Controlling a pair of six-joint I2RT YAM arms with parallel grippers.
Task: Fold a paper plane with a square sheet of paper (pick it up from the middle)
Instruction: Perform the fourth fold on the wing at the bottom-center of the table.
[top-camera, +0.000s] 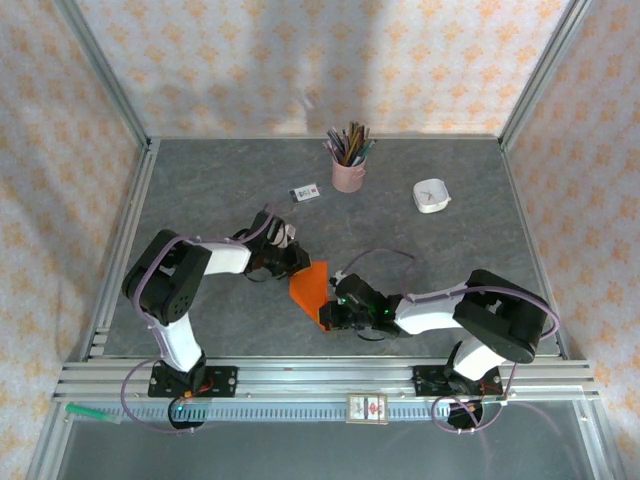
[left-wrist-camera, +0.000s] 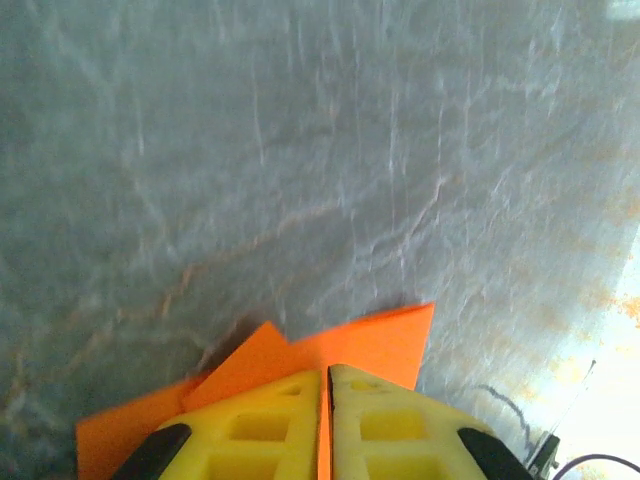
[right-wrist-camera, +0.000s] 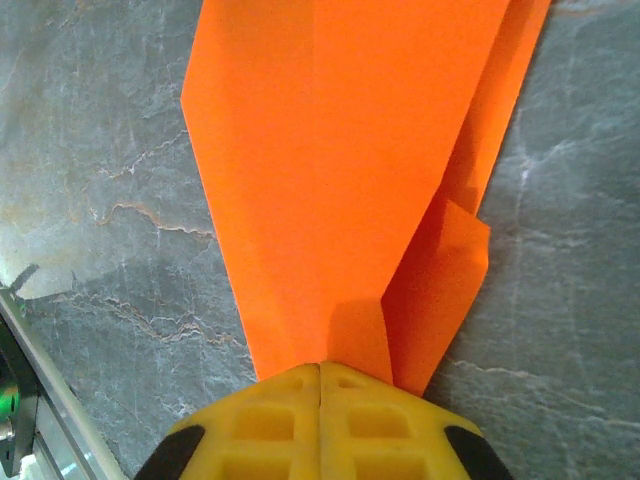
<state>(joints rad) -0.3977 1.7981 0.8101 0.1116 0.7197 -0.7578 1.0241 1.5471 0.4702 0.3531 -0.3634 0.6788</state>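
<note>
Grey table (top-camera: 200, 190): one paper plane (right-wrist-camera: 330, 150); left claw (left-wrist-camera: 325, 378) part open just over it, right claw (right-wrist-camera: 320, 370) clamped on it.

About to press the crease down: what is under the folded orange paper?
Grey marbled tabletop shows beside the folded bright-orange paper sheet; the patch beneath it is covered, so anything there cannot be seen.

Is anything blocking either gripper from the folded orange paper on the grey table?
Nothing visible. The left gripper is part open just over, and the right gripper is shut directly on, the folded bright-orange paper sheet.
</note>
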